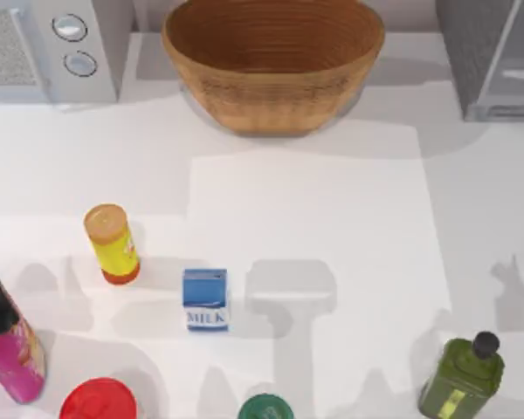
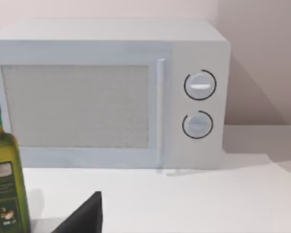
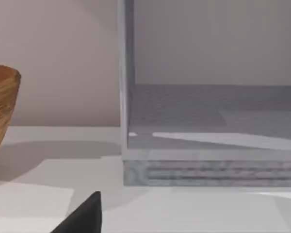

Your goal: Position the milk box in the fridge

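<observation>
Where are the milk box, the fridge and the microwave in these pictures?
milk box [image 1: 205,299]: top view, on its blue and white lettered side.
fridge [image 3: 208,116]: right wrist view, on its open grey inside.
microwave [image 2: 75,104]: left wrist view, on its speckled door panel.

Matte black wedge-shaped claw [image 2: 85,216] tip
</observation>
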